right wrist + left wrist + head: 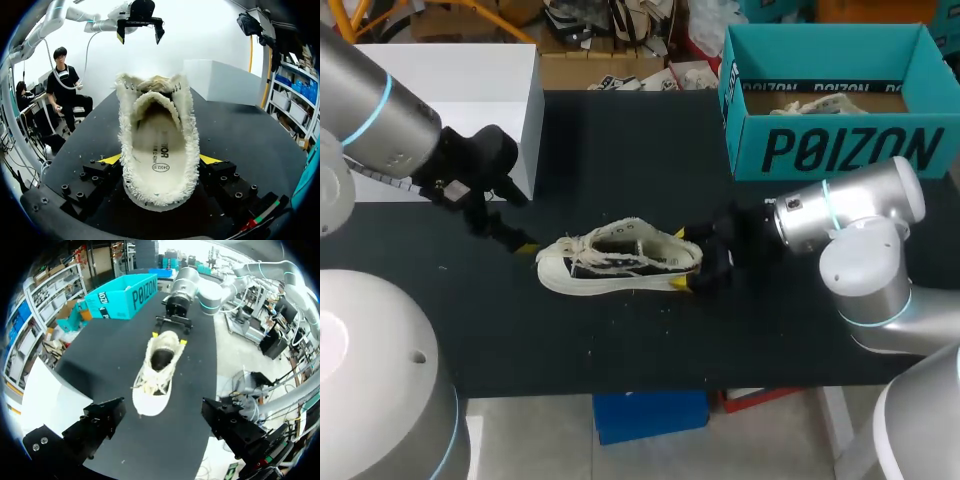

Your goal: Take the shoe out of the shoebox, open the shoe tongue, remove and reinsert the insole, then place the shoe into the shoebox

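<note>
A cream low-top shoe point(618, 262) with frayed edges lies on its sole mid-table, toe toward my left arm. My right gripper point(680, 260) is shut on the shoe's heel, one yellow tip on each side. In the right wrist view the shoe point(157, 145) fills the space between the fingers point(111, 159); the tongue point(155, 102) stands up and the insole point(160, 157) lies inside. My left gripper point(520, 228) hangs open just off the toe; in its own view the shoe point(159, 371) lies ahead of the wide-apart fingers point(100, 420). The teal shoebox point(830, 150) stands open at the back right.
A white box point(460, 100) stands at the back left, close behind my left arm. The black tabletop point(620, 340) runs bare from the shoe to the front edge. The other cream shoe lies inside the shoebox.
</note>
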Motion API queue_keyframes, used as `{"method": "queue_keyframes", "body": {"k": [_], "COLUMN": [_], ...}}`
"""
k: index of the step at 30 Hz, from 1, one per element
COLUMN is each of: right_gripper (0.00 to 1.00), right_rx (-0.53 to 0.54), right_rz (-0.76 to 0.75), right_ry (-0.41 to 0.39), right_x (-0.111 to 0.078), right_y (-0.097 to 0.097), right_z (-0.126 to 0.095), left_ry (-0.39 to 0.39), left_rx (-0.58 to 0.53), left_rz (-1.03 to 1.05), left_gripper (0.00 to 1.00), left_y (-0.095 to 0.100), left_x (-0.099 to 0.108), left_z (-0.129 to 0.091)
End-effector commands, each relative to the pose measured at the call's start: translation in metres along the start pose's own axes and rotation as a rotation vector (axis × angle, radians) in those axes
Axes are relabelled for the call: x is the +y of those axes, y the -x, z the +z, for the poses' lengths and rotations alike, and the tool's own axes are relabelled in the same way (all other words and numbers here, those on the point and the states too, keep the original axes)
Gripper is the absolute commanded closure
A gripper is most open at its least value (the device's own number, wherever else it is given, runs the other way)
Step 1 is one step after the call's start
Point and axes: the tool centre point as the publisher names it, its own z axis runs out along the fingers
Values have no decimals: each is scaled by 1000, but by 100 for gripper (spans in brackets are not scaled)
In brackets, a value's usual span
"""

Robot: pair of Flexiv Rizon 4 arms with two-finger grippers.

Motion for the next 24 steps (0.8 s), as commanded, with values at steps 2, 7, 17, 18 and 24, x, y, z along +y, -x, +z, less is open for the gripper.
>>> {"method": "queue_keyframes", "body": {"k": [2,7,17,18,24], "right_gripper": [100,100,100,100,100], "right_rx": [-1,-1,-1,-1,-1], "right_rz": [1,1,1,1,1], "right_ry": [-1,-1,-1,-1,-1], "right_x": [-1,-1,-1,-1,-1], "right_y": [1,1,1,1,1], "right_z": [2,2,2,2,2], "left_ry": [176,203,203,203,269], "left_rx": [-109,-122,-122,-122,-150], "left_rz": [-219,-290,-290,-290,-452], "left_gripper": [0,0,0,0,0], "left_y": [-14,-14,-14,-14,-14], "left_x": [-21,-24,-24,-24,-29], "left_z": [16,21,21,21,36]}}
